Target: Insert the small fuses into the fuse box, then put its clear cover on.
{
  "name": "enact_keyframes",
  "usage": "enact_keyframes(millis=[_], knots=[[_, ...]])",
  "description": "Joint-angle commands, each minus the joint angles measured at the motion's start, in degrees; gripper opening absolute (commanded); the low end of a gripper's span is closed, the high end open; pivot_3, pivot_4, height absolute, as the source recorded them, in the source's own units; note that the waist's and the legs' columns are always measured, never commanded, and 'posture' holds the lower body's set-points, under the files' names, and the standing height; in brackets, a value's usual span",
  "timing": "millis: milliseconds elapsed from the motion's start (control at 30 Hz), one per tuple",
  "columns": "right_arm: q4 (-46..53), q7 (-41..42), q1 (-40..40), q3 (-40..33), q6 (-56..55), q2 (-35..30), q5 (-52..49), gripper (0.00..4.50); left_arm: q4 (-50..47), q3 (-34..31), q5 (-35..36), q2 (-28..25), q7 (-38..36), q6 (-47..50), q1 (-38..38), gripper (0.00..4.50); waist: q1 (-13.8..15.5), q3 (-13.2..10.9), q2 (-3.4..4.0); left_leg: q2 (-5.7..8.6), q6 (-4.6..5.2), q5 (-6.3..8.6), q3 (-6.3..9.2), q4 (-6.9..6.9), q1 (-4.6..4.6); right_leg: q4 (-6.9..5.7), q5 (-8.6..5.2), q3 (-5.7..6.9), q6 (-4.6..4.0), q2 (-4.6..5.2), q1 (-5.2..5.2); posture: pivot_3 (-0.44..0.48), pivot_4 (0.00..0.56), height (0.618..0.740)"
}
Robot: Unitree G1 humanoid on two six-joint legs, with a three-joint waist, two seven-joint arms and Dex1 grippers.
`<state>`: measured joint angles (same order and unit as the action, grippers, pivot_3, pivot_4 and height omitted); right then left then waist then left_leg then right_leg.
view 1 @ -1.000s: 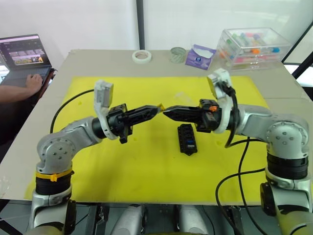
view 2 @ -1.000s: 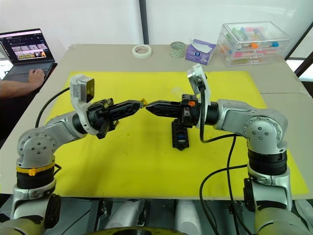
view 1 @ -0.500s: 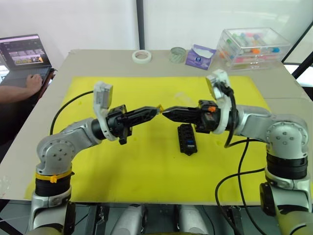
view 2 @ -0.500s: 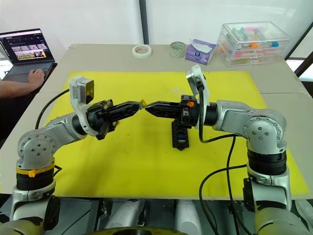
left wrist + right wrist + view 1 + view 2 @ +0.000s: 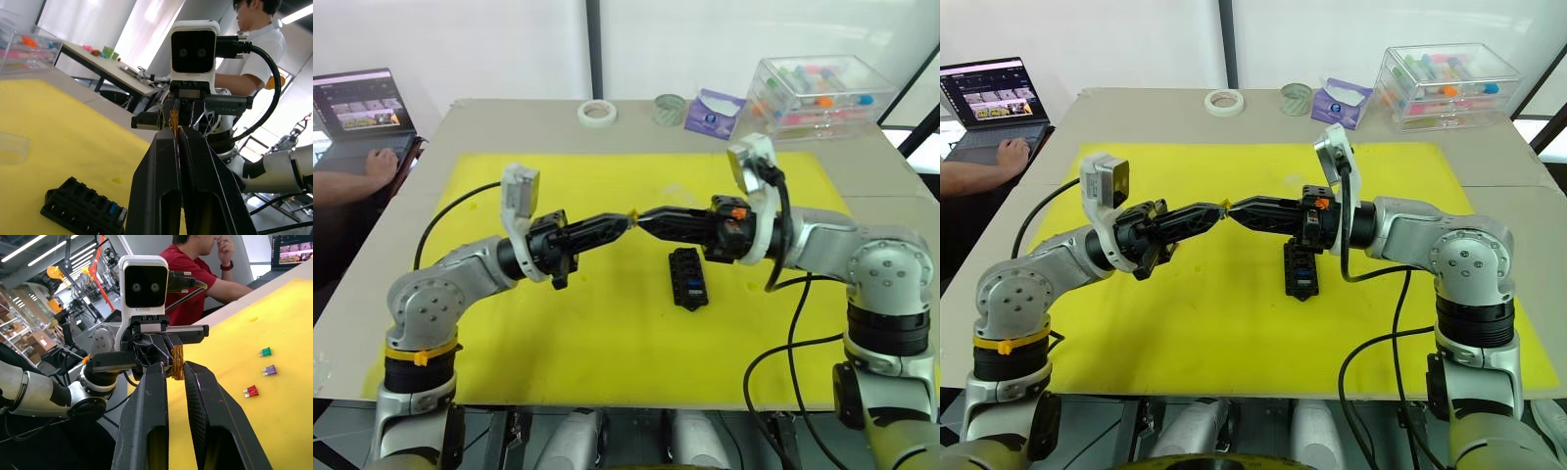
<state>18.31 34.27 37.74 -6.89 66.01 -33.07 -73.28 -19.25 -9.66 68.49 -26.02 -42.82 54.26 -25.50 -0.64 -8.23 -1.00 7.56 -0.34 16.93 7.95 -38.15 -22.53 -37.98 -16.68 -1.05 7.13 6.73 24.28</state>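
— Where's the fuse?
— An orange fuse (image 5: 177,362) is pinched by the left end effector (image 5: 628,219), mid-air above the yellow mat (image 5: 607,323).
— And the right end effector (image 5: 643,219)?
— Slightly parted around that fuse, with the fuse box (image 5: 687,277) lying beneath

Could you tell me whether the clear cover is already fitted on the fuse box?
No, the fuse box lies uncovered on the yellow mat, its slots open to view.

I see grey table (image 5: 372,294) under yellow mat (image 5: 607,333). On mat: fuse box (image 5: 687,278), green fuse (image 5: 264,351), purple fuse (image 5: 269,369), red fuse (image 5: 251,391). Behind mat: tape roll (image 5: 597,112), storage case (image 5: 818,93), tissue pack (image 5: 713,113).
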Motion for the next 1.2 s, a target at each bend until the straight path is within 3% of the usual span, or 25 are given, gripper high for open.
enact_keyframes(millis=[33, 767, 867, 1200], knots=[[1.66, 0.11, 0.62, -0.24, -0.57, 0.01, -1.11, 0.64, -2.36, 0.44, 0.69, -0.15, -0.62, -1.12, 0.09, 0.00, -0.01, 0.00, 0.00, 0.00, 0.00, 0.00, 0.00, 0.00, 0.00, 0.00, 0.00, 0.00, 0.00, 0.00, 0.00, 0.000, 0.150, 0.740], [1.96, -0.04, -0.42, -0.24, -1.01, 0.29, -1.01, 0.64, -2.61, 0.30, 0.92, 0.01, -0.65, -1.54, 0.65, 0.00, 0.00, 0.00, 0.00, 0.00, 0.00, 0.00, 0.00, 0.01, 0.00, 0.01, 0.00, 0.00, 0.00, 0.00, 0.00, 0.000, 0.150, 0.740], [2.08, 0.55, -0.86, 0.28, -1.54, 0.24, 0.11, 0.02, -2.62, 0.33, 0.97, 0.06, -0.54, -1.59, 0.70, 0.00, 0.01, 0.00, 0.00, 0.00, 0.00, 0.00, 0.00, 0.01, 0.00, 0.01, 0.00, 0.00, 0.00, 0.00, 0.00, 0.000, 0.150, 0.740], [1.41, -0.68, -0.35, -0.48, -1.55, 0.95, -1.53, 0.02, -2.93, 0.85, 1.08, -1.10, 0.42, -0.18, 1.30, 0.00, 0.01, -0.01, 0.01, 0.00, 0.00, 0.00, 0.00, 0.02, 0.00, 0.02, 0.00, 0.00, 0.00, 0.00, 0.00, 0.000, 0.150, 0.740]])
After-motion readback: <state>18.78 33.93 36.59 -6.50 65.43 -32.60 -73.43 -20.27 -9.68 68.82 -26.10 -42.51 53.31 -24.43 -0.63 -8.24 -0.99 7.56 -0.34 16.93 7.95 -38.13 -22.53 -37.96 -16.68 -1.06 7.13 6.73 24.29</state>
